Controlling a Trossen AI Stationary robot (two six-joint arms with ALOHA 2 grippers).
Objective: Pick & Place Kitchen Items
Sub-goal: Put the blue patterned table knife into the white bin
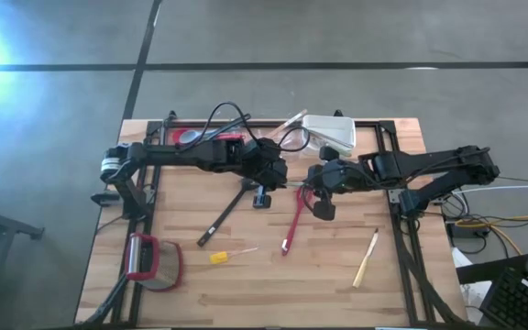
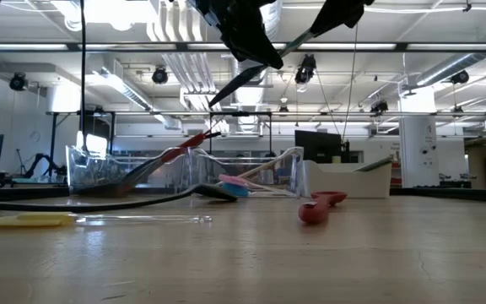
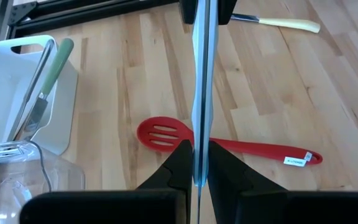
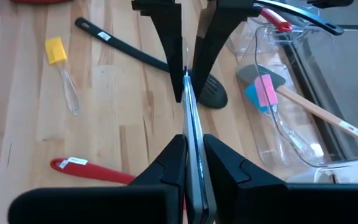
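Observation:
Both grippers are shut on one thin metal cutlery piece (image 3: 199,93), held in the air between them above the table's middle. It also shows in the right wrist view (image 4: 188,106) and as a dark slanted strip in the low view (image 2: 243,80). My left gripper (image 1: 278,177) comes from the table's left and my right gripper (image 1: 308,183) from the right. On the table lie a red slotted spatula (image 1: 293,225), a black slotted spatula (image 1: 227,215), a yellow brush (image 1: 227,256) and a wooden-handled knife (image 1: 367,259). My left gripper pinches one end of the metal piece (image 3: 198,163) between its two fingers (image 3: 179,168), the fingers lying along it. The piece is seen edge-on and is clear of the table. My right gripper pinches the other end (image 4: 189,134) between its two fingers (image 4: 169,165), along its length. The piece slants in the low view, lower toward the left arm.
A clear tub (image 4: 291,130) with several utensils and a white tub (image 1: 330,134) with a green-handled knife (image 3: 48,74) stand at the far edge. A red-framed round object (image 1: 150,259) lies near left. A black frame (image 1: 401,229) runs along the table's sides.

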